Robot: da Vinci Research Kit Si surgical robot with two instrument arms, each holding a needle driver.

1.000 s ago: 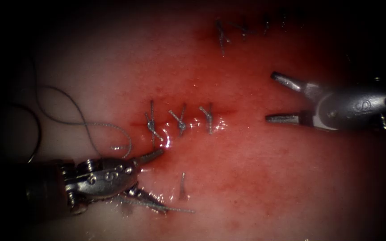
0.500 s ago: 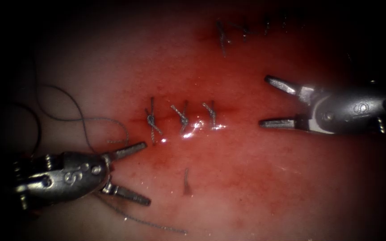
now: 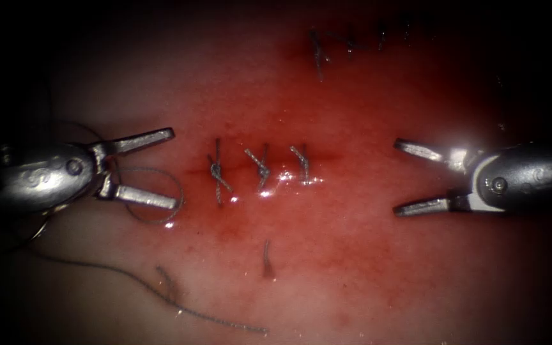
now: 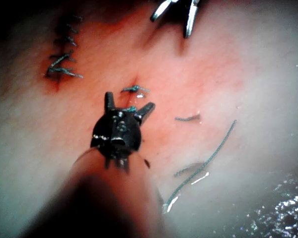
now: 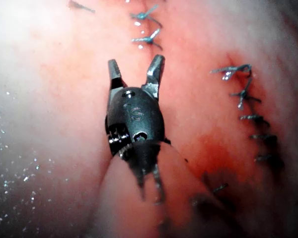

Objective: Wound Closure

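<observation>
Left tool (image 3: 164, 167) at nine o'clock of the cut (image 3: 260, 160), right tool (image 3: 402, 177) at three, both wide open and empty; three knots close the cut; loose thread (image 3: 212, 317) at seven could snag a jaw; needle unseen.

Left arm's tool (image 4: 130, 106) over the tissue (image 4: 253, 74), jaws spread apart, nothing held between them. Just beyond the jaw tips, a knotted stitch (image 4: 135, 89) across the cut (image 4: 133, 82), in a patch of red fluid (image 4: 188, 64). Well off to one side, a row of older stitches (image 4: 63, 59) on a second closed cut. Right arm's tool (image 4: 178, 14) at the far edge, jaws parted, empty. Short cut end of thread (image 4: 187, 118) lying loose on the tissue. Beside it, a longer loose thread (image 4: 208, 159) running across the pale tissue. Needle not made out.
</observation>
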